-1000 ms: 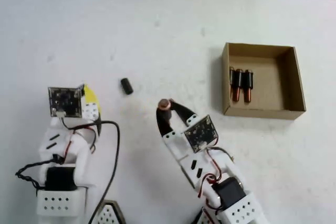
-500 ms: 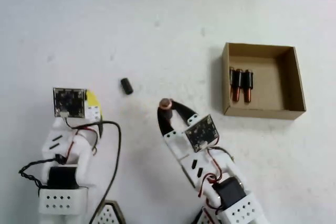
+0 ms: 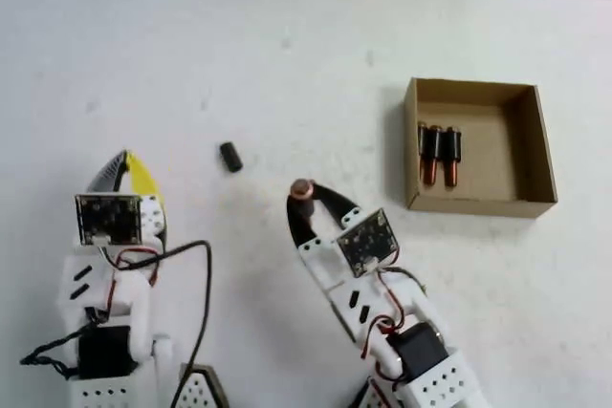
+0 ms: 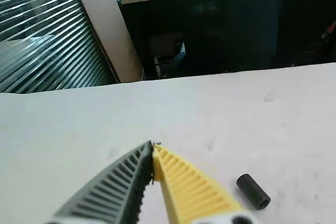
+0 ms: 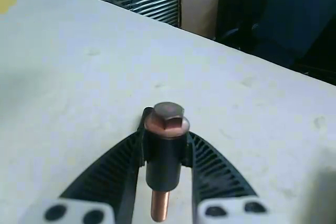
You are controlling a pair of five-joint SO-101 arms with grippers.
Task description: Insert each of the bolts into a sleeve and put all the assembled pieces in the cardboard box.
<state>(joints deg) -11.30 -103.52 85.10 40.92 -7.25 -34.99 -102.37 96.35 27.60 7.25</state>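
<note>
My right gripper [image 3: 302, 195] stands at the table's middle, shut on an assembled piece [image 5: 164, 156]: a copper bolt [image 3: 300, 187] pushed through a black sleeve, its shank tip poking out below. A loose black sleeve [image 3: 229, 157] lies on the table to the left and slightly farther back; the left wrist view has it [image 4: 253, 191] beside the yellow finger. My left gripper [image 3: 125, 158] is at the left, shut with nothing in it, its grey and yellow fingers [image 4: 181, 182] pressed together. The cardboard box [image 3: 478, 205] at the right holds three assembled pieces [image 3: 438, 153] side by side.
The white table [image 3: 306, 54] stretches bare behind both arms. A black cable [image 3: 205, 284] loops beside the left arm's base. Dark furniture and window blinds [image 4: 47, 35] lie beyond the table's far edge.
The left arm has drawn back toward its base and a little left, and its closed fingers now point out ahead of its camera. The right arm has kept still with the piece.
</note>
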